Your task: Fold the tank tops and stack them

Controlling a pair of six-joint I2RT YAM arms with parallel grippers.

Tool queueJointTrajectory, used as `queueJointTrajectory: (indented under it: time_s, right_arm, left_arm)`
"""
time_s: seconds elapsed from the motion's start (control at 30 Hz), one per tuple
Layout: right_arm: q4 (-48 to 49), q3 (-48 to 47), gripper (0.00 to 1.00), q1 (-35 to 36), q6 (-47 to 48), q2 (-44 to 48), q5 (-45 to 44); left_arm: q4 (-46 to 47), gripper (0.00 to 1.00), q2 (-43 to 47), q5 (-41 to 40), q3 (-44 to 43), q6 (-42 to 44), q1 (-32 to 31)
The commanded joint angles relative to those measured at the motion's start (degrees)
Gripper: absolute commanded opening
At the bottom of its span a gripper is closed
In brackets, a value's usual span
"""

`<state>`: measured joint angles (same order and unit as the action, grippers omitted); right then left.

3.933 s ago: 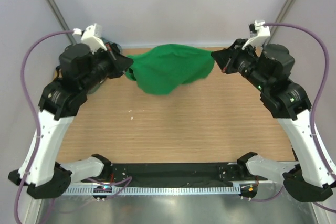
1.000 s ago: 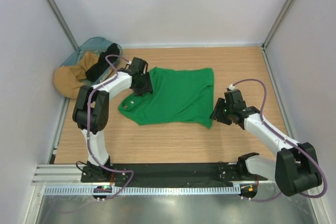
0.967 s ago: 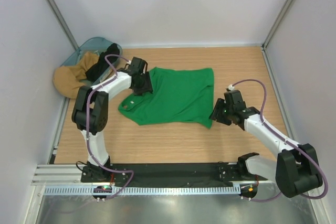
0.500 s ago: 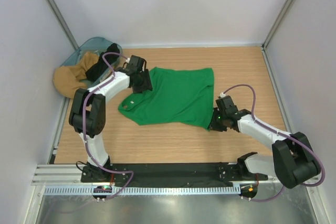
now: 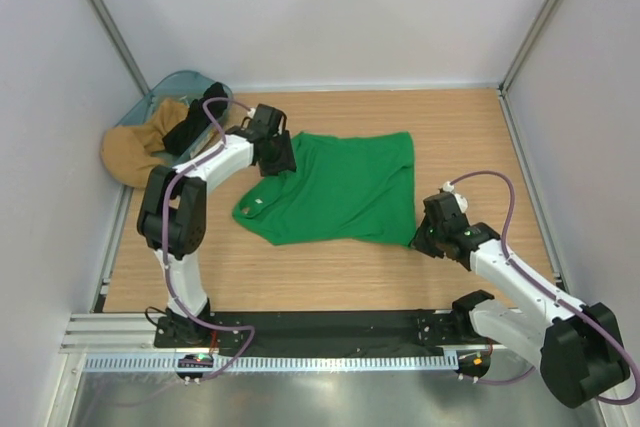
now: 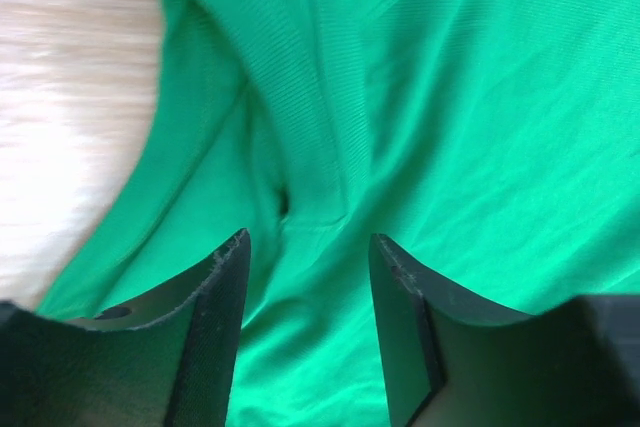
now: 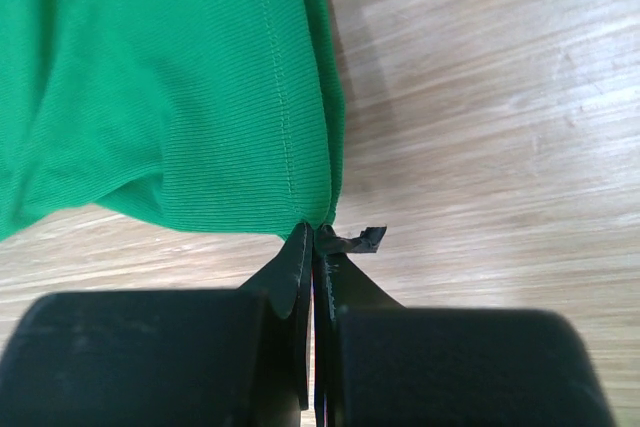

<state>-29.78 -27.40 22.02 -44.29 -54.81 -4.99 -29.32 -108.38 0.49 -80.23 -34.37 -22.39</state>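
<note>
The bright green tank top lies spread flat on the wooden table. My left gripper hovers open over its upper left part, with green fabric and a folded strap edge showing between the fingers. My right gripper is shut on the garment's near right corner, and the stitched hem runs into the closed tips. A black garment, apparently the black tank top, lies in the basket at the far left.
A blue basket at the far left corner holds a tan cloth that spills over its rim. Walls with metal posts close in the table on the left, back and right. A black rail runs along the near edge.
My right gripper closed on the green top's near right corner and drew it slightly right. The left gripper shifted a little toward the near side and stays open.
</note>
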Motion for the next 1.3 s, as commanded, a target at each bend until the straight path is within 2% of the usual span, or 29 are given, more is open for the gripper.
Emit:
queueJointTrajectory:
  time_s: [0.0, 0.27, 0.33, 0.37, 0.4, 0.47, 0.6, 0.77, 0.9, 1.07, 1.17, 1.2, 1.23, 1.27]
  right_arm:
    - [-0.8, 0.7, 0.01, 0.2, -1.6, -1.0, -1.2]
    - [0.4, 1.3, 0.01, 0.2, -1.4, -1.9, -1.6]
    - [0.4, 1.4, 0.01, 0.2, -1.4, -1.8, -1.7]
    - [0.3, 1.3, 0.01, 0.2, -1.5, -1.7, -1.8]
    - [0.2, 1.2, 0.01, 0.1, -1.6, -1.5, -2.0]
    - [-0.3, 1.2, 0.01, 0.1, -2.0, -1.3, -2.4]
    - [-1.1, 1.3, 0.01, 0.2, -2.8, -0.6, -3.3]
    - [-0.9, 1.9, 0.01, 0.2, -3.5, -0.6, -2.1]
    - [-0.5, 3.0, 0.01, 0.2, -4.3, -0.4, -0.5]
    - [-1.9, 3.1, 0.01, 0.2, -4.5, 0.8, -0.2]
    - [-2.9, 2.8, 0.01, 0.1, -4.4, 1.0, -0.5]
    - [-3.1, 2.7, 0.01, 0.1, -4.3, 1.1, -0.6]
    - [-3.1, 2.7, 0.01, 0.2, -4.0, 0.9, -0.7]
    - [-3.0, 2.7, 0.01, 0.1, -4.0, 0.8, -0.6]
  left_arm:
    - [0.7, 0.5, -2.6, 0.6, -3.8, -0.6, -1.4]
    - [0.5, 0.43, -7.5, 1.0, -5.7, -1.2, -2.0]
    - [0.5, 0.37, -8.0, 1.4, -5.9, -1.2, -2.0]
    - [0.5, 0.31, -8.3, 1.4, -6.0, -1.2, -2.0]
    - [0.3, 0.16, -8.2, 1.4, -6.2, -1.0, -2.0]
    - [0.2, 0.0, -7.7, 1.0, -6.3, -0.4, -1.9]
    - [0.5, 0.0, -4.1, 4.1, -5.2, -0.4, 2.2]
    - [1.5, 0.0, -0.8, 12.3, -6.0, -2.5, 12.4]
    - [2.1, 0.0, -2.8, 13.8, -10.2, -4.2, 17.7]
    - [3.0, 0.0, -8.5, 14.7, -14.6, -6.8, 20.3]
    - [3.7, 0.13, -10.6, 14.3, -16.9, -7.8, 20.8]
    - [3.7, 0.37, -11.8, 14.1, -17.9, -7.8, 21.0]
    - [3.5, 0.48, -12.1, 14.0, -18.4, -8.0, 21.0]
    - [3.2, 0.54, -12.4, 14.1, -18.7, -7.9, 21.0]
